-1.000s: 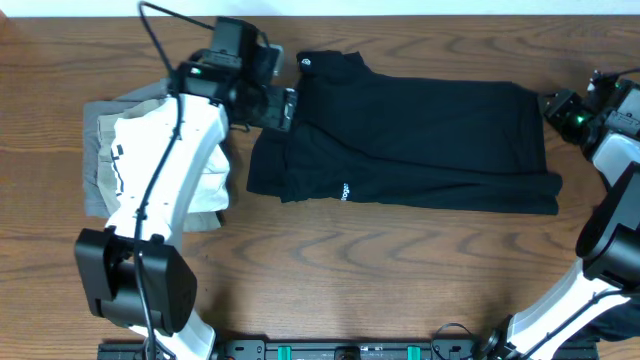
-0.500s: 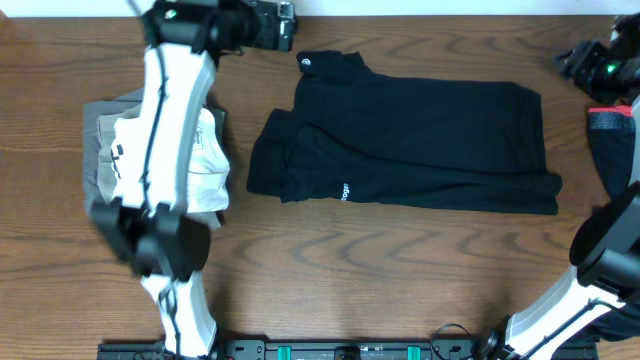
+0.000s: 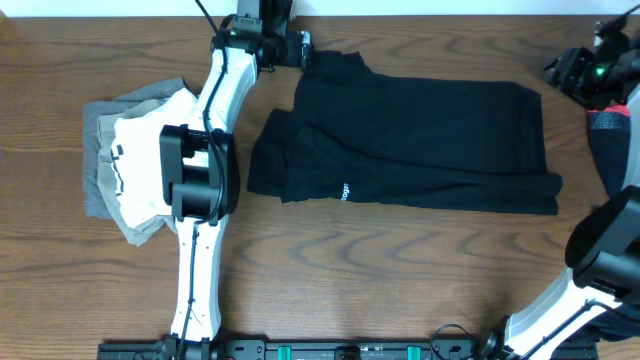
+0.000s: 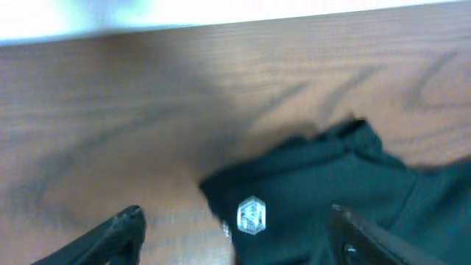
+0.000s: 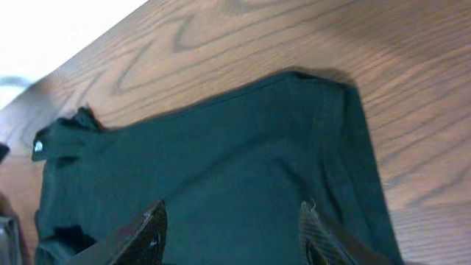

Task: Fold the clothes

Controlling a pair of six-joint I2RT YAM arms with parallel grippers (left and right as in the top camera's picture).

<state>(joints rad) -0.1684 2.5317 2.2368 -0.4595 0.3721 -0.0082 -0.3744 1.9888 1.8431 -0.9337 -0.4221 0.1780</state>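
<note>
Overhead: black shirt [image 3: 420,140] lies mid-table, long axis 9 to 3 o'clock, part-folded, with a loose lobe of fabric bunched at its 8 o'clock corner. Stack of grey and white garments [image 3: 135,170] sits apart at the 9 o'clock side of the table [image 3: 400,290].

Left gripper [image 4: 239,239]: jaws spread wide, nothing held. It is at the shirt's 11 o'clock corner, the white logo [image 4: 250,216] between the fingers [image 4: 121,228]. Contact with the cloth cannot be told; the view is blurred.

Right gripper [image 5: 232,239]: jaws parted, empty, near the shirt's 2 o'clock corner, seemingly just outside the edge in the overhead view.

Risks, as judged:
- Left jaws straddle only the corner tip. A shallow pinch would likely slip on lifting, or catch one layer and leave the underlayer behind
- The two corners are well apart. An uneven lift would skew the fold line and could drag the shirt toward the stack
- The bunched 8 o'clock lobe could get trapped under the fold, leaving a lump
- Right jaws closing where they are may grab air
</note>
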